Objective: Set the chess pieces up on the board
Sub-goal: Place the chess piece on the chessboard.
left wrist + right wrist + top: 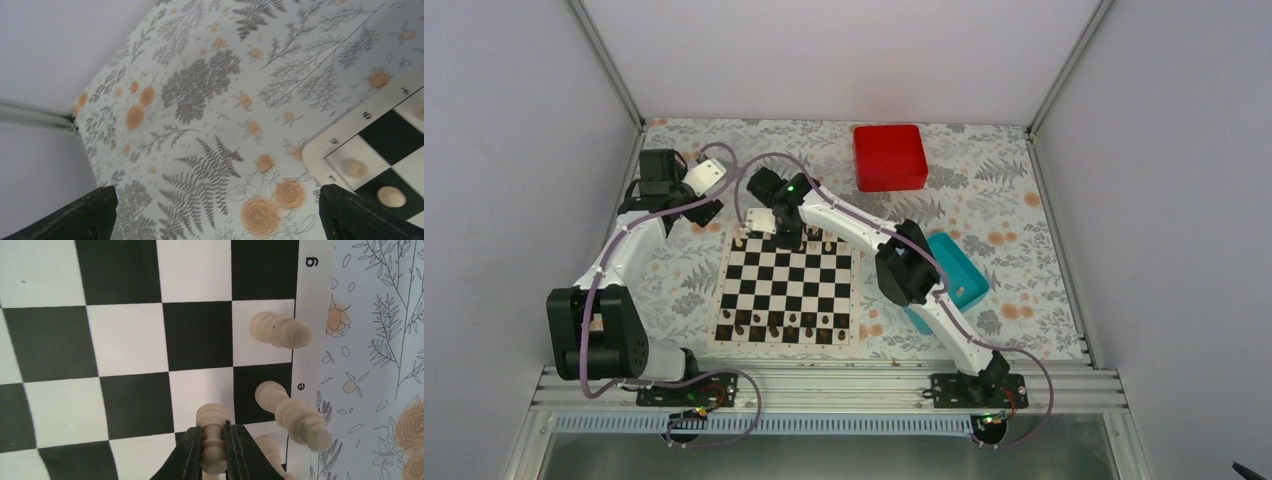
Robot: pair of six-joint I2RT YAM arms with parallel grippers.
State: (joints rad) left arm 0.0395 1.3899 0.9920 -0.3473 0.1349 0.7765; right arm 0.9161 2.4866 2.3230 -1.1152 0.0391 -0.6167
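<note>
- Two grippers inspected. The right gripper (213,436) hangs over the far edge of the board (790,288), fingers pinched on the stem of one cream piece (212,416).
- From the right wrist view, I cannot tell whether the pinched piece touches the board; it sits over the squares of the last two rows.
- Other cream pieces (280,331) stand just beside it on the edge squares, next to the printed border letters.
- The left gripper (216,192) is spread wide and holds nothing. It is over the floral cloth (200,90), off the board's far left corner.
- Two more cream pieces (354,167) show on that corner's squares.
- Dark pieces (789,326) line the board's two near rows.
- A red box (890,157) lies far right of the board, and a teal tray (961,272) lies right of it, partly hidden by the right arm.
</note>
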